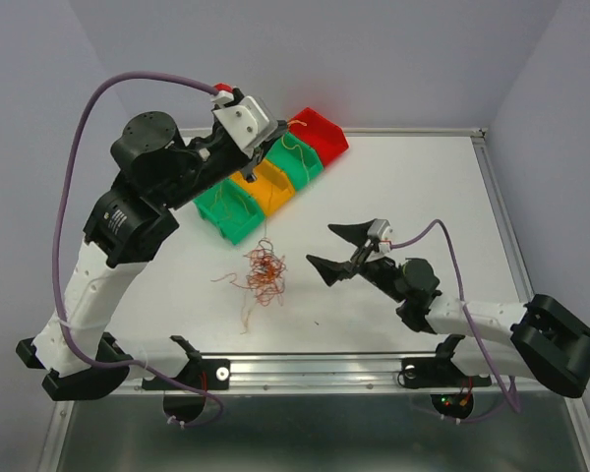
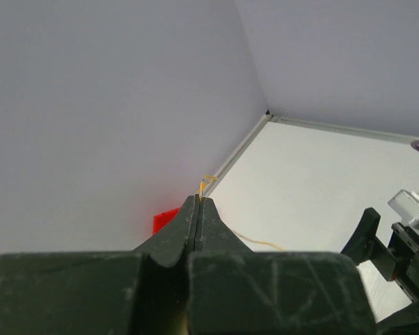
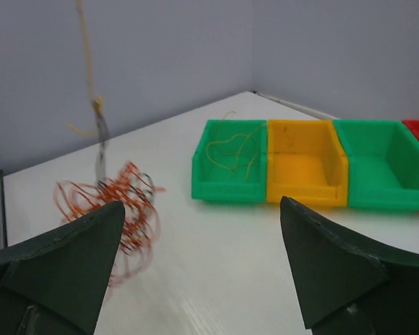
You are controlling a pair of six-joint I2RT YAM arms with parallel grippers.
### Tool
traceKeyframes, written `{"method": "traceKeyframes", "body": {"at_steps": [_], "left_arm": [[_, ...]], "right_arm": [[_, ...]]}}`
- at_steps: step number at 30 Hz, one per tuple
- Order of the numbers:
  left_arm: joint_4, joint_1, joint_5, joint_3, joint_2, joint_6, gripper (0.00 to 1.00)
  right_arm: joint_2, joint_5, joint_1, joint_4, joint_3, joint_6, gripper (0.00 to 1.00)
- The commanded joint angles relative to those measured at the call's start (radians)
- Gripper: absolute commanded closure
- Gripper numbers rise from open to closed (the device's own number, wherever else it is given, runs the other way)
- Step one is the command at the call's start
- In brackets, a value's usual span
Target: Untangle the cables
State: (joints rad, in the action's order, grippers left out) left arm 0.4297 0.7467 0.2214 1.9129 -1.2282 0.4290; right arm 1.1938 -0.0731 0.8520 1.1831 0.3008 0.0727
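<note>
The cables are hair-thin curly wires. A tangle of orange and red ones (image 1: 264, 273) lies on the white table in front of the bins; it also shows in the right wrist view (image 3: 119, 202). My left gripper (image 1: 280, 128) is raised over the red bin (image 1: 320, 133) and is shut on one yellowish wire (image 2: 204, 184), which trails down past the fingers. My right gripper (image 1: 321, 245) is wide open and empty, just right of the tangle and well above the table. In the right wrist view a yellowish wire (image 3: 87, 56) rises above the tangle.
Several bins stand in a diagonal row at the back: green (image 1: 231, 211), yellow (image 1: 265, 187), green (image 1: 300, 162), red. The near green bin (image 3: 230, 160) holds a yellow wire. A loose strand (image 1: 244, 317) lies near the tangle. Walls close the back and sides.
</note>
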Motion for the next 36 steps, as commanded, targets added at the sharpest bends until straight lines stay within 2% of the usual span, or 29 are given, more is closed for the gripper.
{"method": "traceKeyframes", "body": {"at_steps": [1,5,13,15,17,18,19,20,22,25,26,31,34,36], "left_arm": [[-0.098,0.006,0.061,-0.034,0.032,-0.032,1.00],[-0.117,0.006,0.113,-0.071,0.015,-0.050,1.00],[-0.138,0.013,0.193,-0.055,-0.004,-0.099,1.00],[-0.140,0.017,0.200,-0.046,-0.013,-0.104,1.00],[-0.141,0.020,0.205,-0.031,-0.024,-0.108,1.00],[-0.141,0.022,0.208,-0.028,-0.025,-0.111,1.00],[-0.144,0.022,0.207,-0.020,-0.027,-0.118,1.00],[-0.146,0.022,0.216,-0.017,-0.030,-0.121,1.00],[-0.151,0.023,0.219,-0.008,-0.027,-0.128,1.00],[-0.212,0.023,0.164,-0.006,-0.005,-0.119,1.00],[-0.230,0.023,0.101,-0.005,-0.001,-0.108,1.00],[-0.324,0.023,-0.066,0.056,0.004,0.006,1.00],[-0.345,0.023,-0.106,0.101,-0.010,0.043,1.00],[-0.364,0.023,-0.123,0.130,-0.007,0.062,1.00]], "right_arm": [[-0.020,-0.198,-0.001,-0.088,0.110,-0.024,0.01],[0.058,-0.128,-0.001,-0.122,0.167,-0.059,0.00],[0.266,0.303,0.001,-0.117,0.227,-0.171,0.02],[0.285,0.320,0.001,-0.096,0.212,-0.171,0.03],[0.290,0.325,-0.001,-0.076,0.192,-0.160,0.10],[0.293,0.331,0.001,-0.074,0.189,-0.159,0.17],[0.297,0.347,-0.001,-0.073,0.186,-0.156,0.35],[0.302,0.360,-0.001,-0.073,0.179,-0.154,0.45],[0.314,0.377,0.001,-0.070,0.167,-0.148,0.57],[0.326,0.406,0.001,-0.056,0.112,-0.107,0.59],[0.326,0.418,0.001,-0.045,0.091,-0.090,0.59],[0.345,0.452,-0.001,0.105,-0.072,0.024,0.64],[0.352,0.489,0.001,0.108,-0.094,0.079,0.69],[0.357,0.576,0.001,0.108,-0.107,0.114,0.77]]}}
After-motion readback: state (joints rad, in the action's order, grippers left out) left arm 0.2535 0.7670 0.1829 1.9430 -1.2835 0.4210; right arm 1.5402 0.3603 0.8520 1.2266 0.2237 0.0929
